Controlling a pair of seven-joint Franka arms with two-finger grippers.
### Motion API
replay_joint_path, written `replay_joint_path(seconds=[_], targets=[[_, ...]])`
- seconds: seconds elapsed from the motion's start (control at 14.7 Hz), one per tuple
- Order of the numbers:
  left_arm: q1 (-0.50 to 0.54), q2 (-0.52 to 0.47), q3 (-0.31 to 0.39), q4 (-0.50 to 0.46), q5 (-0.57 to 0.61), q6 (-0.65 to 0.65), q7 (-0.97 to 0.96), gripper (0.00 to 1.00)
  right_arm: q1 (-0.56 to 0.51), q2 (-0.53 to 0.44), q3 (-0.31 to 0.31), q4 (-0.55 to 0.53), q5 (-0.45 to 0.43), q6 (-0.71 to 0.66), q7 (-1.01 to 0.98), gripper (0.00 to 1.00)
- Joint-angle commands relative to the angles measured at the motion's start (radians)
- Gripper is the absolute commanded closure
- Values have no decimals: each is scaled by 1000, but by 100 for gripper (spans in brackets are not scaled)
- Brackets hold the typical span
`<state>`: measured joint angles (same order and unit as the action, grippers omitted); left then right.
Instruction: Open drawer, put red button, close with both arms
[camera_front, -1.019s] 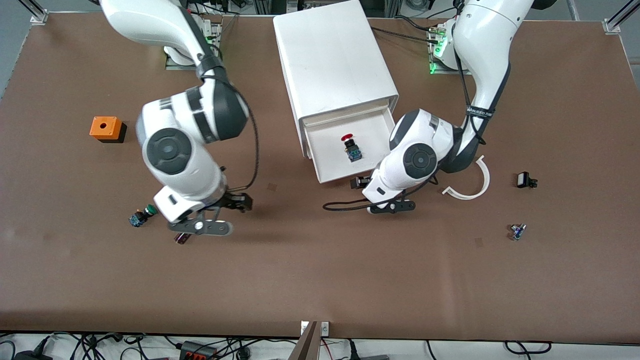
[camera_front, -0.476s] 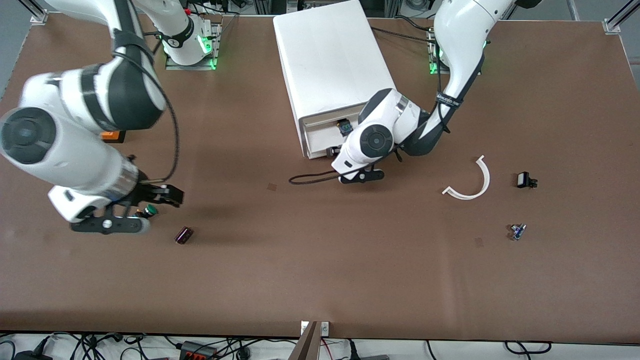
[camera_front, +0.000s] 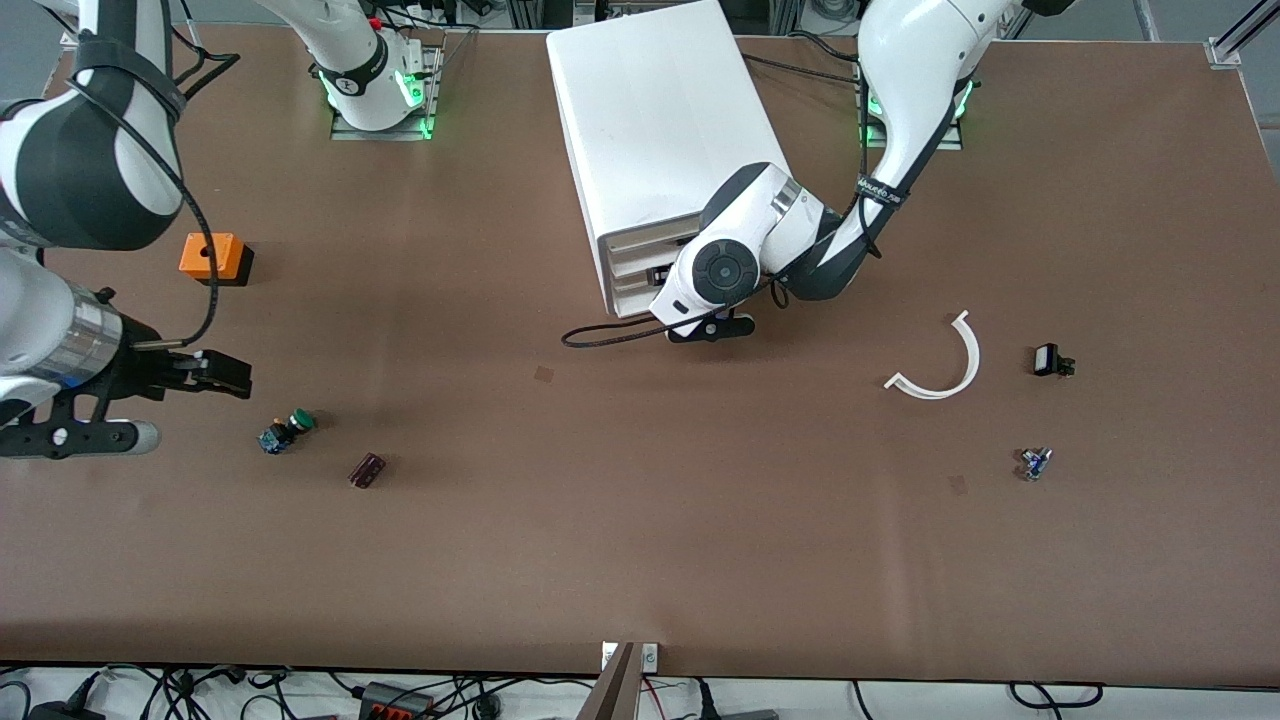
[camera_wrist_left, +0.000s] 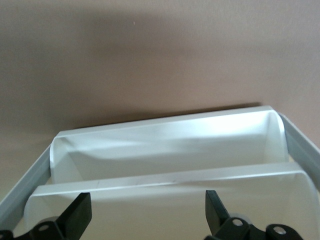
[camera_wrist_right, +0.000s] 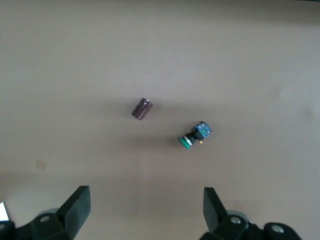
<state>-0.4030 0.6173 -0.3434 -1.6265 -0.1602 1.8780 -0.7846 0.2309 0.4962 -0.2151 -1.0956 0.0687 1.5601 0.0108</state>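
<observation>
Drawer (camera_front: 632, 262) shut in cabinet (camera_front: 665, 130), contents hidden; left gripper (camera_wrist_left: 145, 212) wide at front; right gripper (camera_wrist_right: 145, 210) wide, empty.

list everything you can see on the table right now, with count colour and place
cabinet: 1, white, between the arm bases
drawer: 1, white, pushed into the cabinet front
orange box: 1, orange, toward the right arm's end
green button: 1, green cap, nearer the front camera than the orange box
cylinder: 1, dark maroon, beside the green button
curved strip: 1, white, toward the left arm's end
black part: 1, beside the curved strip
small blue part: 1, nearer the front camera than the black part
left gripper: open, at the drawer front
right gripper: open, over the table near the green button
</observation>
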Motion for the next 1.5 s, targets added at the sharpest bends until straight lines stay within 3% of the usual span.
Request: replay_joint_path(seconds=[0.0, 0.27, 0.34, 0.41, 0.48, 0.61, 0.88, 1.16, 1.29, 1.43], targets=[[9, -34, -9, -23, 1, -20, 1, 0, -48, -112, 22, -125, -1, -8, -12, 0], [82, -39, 6, 26, 25, -36, 2, 0, -67, -172, 32, -203, -6, 15, -9, 0], [119, -39, 6, 51, 83, -55, 7, 0, -79, -191, 40, -231, -7, 40, -9, 0], [171, -41, -3, 92, 210, -94, 28, 0, -120, -217, 84, -275, -10, 73, -12, 0], [196, -44, -3, 123, 256, -129, 50, 0, -155, -232, 121, -297, -19, 89, -12, 0], [245, -70, 4, 198, 316, -215, 134, 0, -194, -269, 172, -341, -70, 104, -12, 0], [369, -103, 4, 329, 401, -307, 433, 0, -205, -350, 181, -449, -86, 107, -12, 0], [458, -217, 21, 338, 374, -345, 645, 0, -211, -344, 174, -402, -82, 103, -20, 0], [451, -280, 149, 314, 195, -402, 735, 0, -214, -352, 165, -397, -82, 78, -51, 0], [423, -341, 259, 259, 123, -401, 845, 0, -213, -364, 146, -405, -82, 23, -68, 0]])
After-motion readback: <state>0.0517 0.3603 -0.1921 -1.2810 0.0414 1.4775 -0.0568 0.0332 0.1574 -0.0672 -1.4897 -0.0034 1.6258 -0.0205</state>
